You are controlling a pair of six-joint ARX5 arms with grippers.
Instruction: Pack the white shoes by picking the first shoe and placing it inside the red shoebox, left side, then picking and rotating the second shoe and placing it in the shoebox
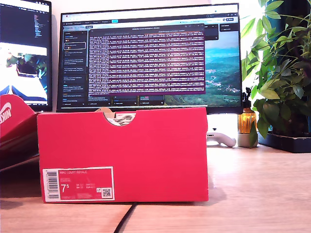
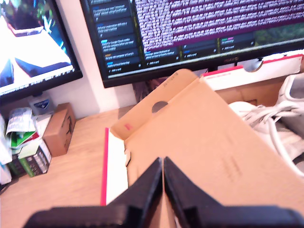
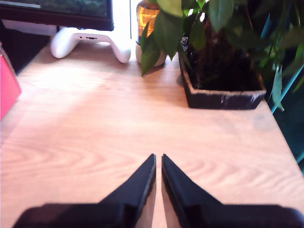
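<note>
A red shoebox [image 1: 122, 155] stands on a wooden desk [image 1: 252, 189], filling the exterior view's left and middle. Its front wall carries a white label [image 1: 77, 184] reading 7.5 with a barcode and QR code, and a half-round notch in the top edge shows a bit of white lacing. In the first wrist view, the white shoes [image 2: 273, 121] lie inside the box, laces visible, partly hidden by a brown cardboard flap [image 2: 199, 137]. The first gripper [image 2: 163, 164] hovers above that flap with its black jaws pressed together, gripping nothing. The second gripper [image 3: 158, 160] hangs over bare desk with its jaws nearly touching, also empty. Ahead of it sit a white game controller [image 3: 90, 42], an amber bottle [image 3: 148, 19] and a potted plant [image 3: 223, 71]. A red lid [image 1: 14, 131] leans at the exterior view's left edge. 2 monitors [image 1: 148, 56] stand behind the box.
</note>
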